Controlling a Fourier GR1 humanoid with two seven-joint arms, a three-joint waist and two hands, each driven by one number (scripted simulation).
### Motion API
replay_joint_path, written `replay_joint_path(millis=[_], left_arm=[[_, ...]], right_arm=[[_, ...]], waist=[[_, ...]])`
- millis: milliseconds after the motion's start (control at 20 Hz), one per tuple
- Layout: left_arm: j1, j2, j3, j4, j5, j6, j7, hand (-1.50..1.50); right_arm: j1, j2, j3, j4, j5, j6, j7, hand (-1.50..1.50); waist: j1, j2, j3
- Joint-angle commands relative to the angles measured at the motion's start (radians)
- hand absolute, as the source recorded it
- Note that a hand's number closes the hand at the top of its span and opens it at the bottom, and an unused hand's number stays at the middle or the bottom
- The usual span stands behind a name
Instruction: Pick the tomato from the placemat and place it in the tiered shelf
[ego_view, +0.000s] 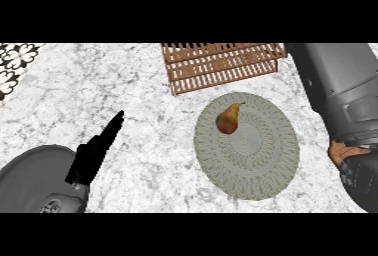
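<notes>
Both hands hold nothing: left hand (96, 150) straight-fingered above the counter (111, 85), right hand's (362, 175) fingers hidden.

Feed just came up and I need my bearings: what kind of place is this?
Likely a kitchen counter: a speckled marble-like countertop, a round woven placemat with a pear on it, and a brown slatted tiered shelf behind.
</notes>
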Motion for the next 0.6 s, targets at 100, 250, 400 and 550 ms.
replay_joint_path(millis=[100,250,400,550], left_arm=[[0.007,-0.011,0.004,0.011,-0.008,0.017,0.02,0.0],[0.016,0.004,0.027,0.033,0.009,-0.001,0.008,0.0],[0.064,0.013,0.017,-0.027,0.0,0.007,0.023,0.0],[0.063,0.018,0.045,0.028,0.01,-0.003,-0.02,0.0]], right_arm=[[0.007,-0.078,-0.082,-0.033,-0.044,-0.185,-0.089,-1.5],[0.006,-0.095,-0.11,-0.051,-0.057,-0.292,-0.104,-1.5],[0.056,-0.188,-0.132,-0.038,-0.052,-0.34,-0.099,-1.5],[0.115,-0.304,-0.138,-0.017,-0.055,-0.259,-0.072,-1.5]], waist=[[-0.015,-0.003,-0.003],[-0.035,-0.012,-0.004],[-0.036,-0.017,-0.003],[-0.064,-0.021,-0.003]])
